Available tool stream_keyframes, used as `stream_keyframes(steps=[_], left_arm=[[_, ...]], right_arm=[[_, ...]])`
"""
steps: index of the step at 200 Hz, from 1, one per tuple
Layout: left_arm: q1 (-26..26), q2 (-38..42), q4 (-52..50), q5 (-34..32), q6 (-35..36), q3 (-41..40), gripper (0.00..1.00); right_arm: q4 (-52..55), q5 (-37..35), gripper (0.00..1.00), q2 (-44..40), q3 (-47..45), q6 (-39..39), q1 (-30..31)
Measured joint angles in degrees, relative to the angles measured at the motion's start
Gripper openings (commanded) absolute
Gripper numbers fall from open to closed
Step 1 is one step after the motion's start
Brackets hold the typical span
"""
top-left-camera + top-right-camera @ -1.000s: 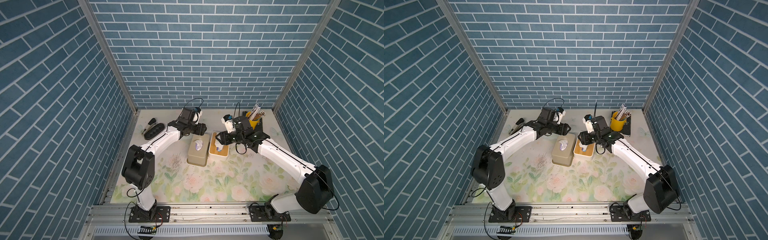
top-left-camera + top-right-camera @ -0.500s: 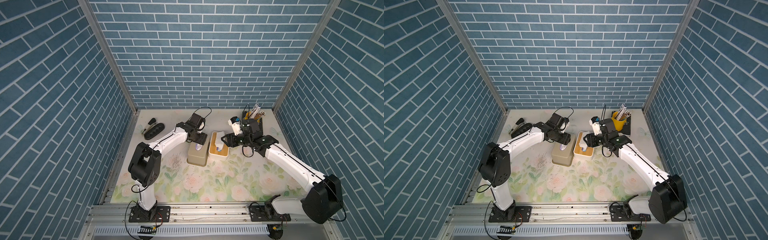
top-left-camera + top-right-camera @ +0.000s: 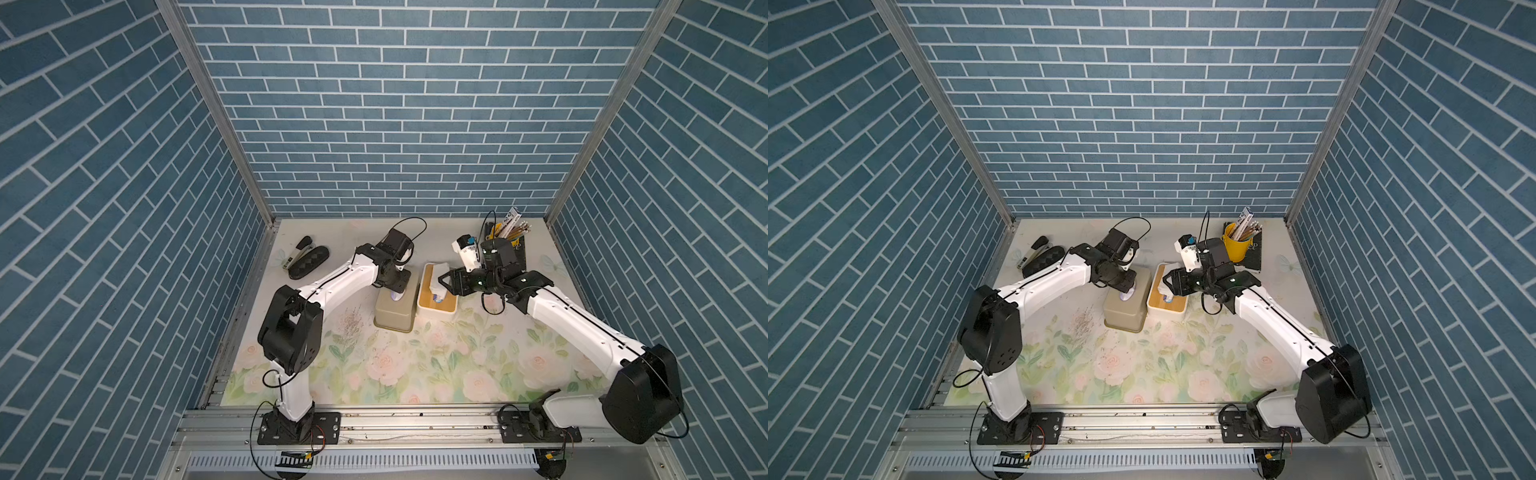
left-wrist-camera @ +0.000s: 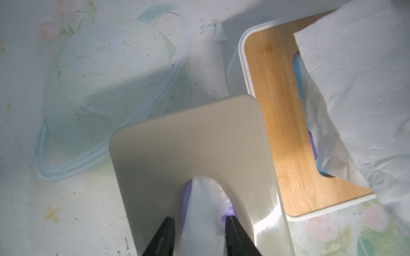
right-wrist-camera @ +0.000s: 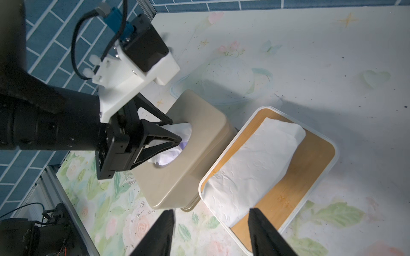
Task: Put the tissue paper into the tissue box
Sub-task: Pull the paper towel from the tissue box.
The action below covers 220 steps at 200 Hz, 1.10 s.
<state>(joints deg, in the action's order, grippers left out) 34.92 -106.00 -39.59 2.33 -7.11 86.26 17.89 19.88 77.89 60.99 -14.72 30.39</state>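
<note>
Left fingers closing on tissue paper between tips, tissue box slot just beneath; right fingers spread, empty. Likely hazard: upward pull drags sheet out, lifts unbraced box.

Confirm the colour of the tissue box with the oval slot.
Beige tissue box, best in right wrist view.

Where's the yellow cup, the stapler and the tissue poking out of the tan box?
yellow cup (image 3: 1236, 249): a top view, on its front wall.
stapler (image 3: 1033, 252): a top view, on its middle.
tissue (image 4: 203, 199): left wrist view, on its white middle.
</note>
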Motion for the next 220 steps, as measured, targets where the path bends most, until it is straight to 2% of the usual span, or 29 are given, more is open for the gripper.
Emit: stream_keyframes(steps=[54,92,152,188,220], left_arm=[[0.07,0.0,1.11,-0.15,0.33,-0.39,0.0],[0.11,1.66,3.87,0.0,0.11,-3.1,0.0],[0.17,9.68,10.01,0.15,-0.11,-9.11,0.0],[0.2,14.86,14.6,-0.13,-0.15,-14.45,0.0],[0.2,15.06,17.33,0.76,-0.13,-16.39,0.0]], right_arm=[[-0.68,0.42,0.56,0.7,0.0,-0.02,0.7],[-1.05,0.24,0.56,1.49,0.02,-0.04,1.73],[-1.86,-2.6,0.54,10.12,1.86,-0.04,5.14],[-2.32,-3.91,0.53,11.04,1.86,-0.04,5.46],[-2.64,-3.96,0.52,12.37,3.19,-0.42,5.46]])
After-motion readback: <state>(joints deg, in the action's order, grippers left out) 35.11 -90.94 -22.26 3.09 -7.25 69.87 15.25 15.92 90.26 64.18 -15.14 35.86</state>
